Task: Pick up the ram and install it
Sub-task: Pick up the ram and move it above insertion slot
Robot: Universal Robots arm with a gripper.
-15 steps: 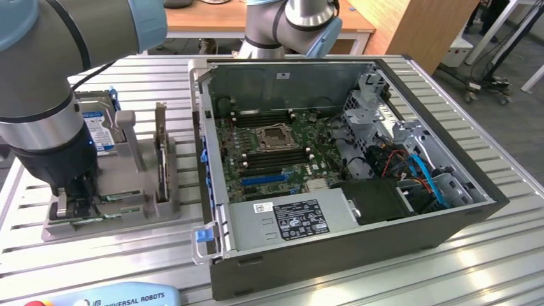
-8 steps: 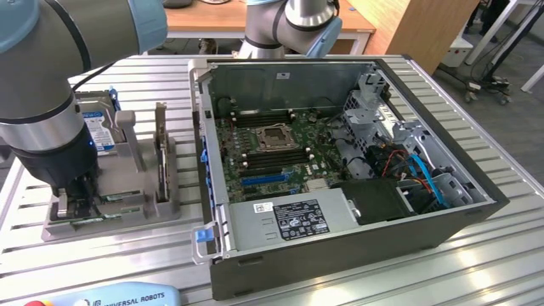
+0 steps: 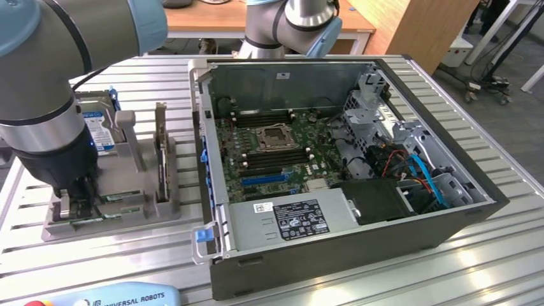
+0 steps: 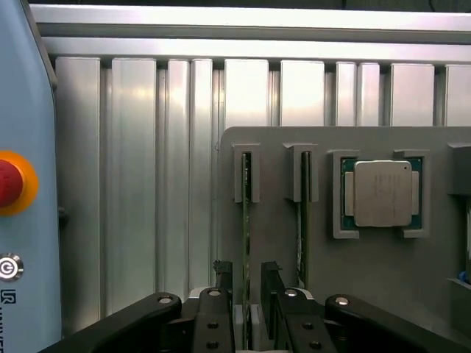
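Two rams stand on edge in slots of a grey holder (image 4: 383, 272). In the wrist view my gripper (image 4: 246, 283) is low over the holder, and its dark fingers (image 4: 221, 283) straddle one ram (image 4: 246, 213) with a small gap on each side, so it is open. The second ram (image 4: 302, 213) stands in the neighbouring slot, free. In the exterior view the gripper (image 3: 81, 197) reaches down into the near end of the holder (image 3: 162, 185), at the exterior view's left. The open computer case (image 3: 425, 223) lies to the right, its green motherboard (image 3: 272, 150) exposed.
A processor chip (image 4: 381, 193) rests in a pocket of the holder beside the rams. A silver hard drive with a blue label (image 3: 104, 131) stands at the holder's far end. A teach pendant with a red button (image 4: 9, 184) lies close by on the ribbed metal table (image 3: 476, 268).
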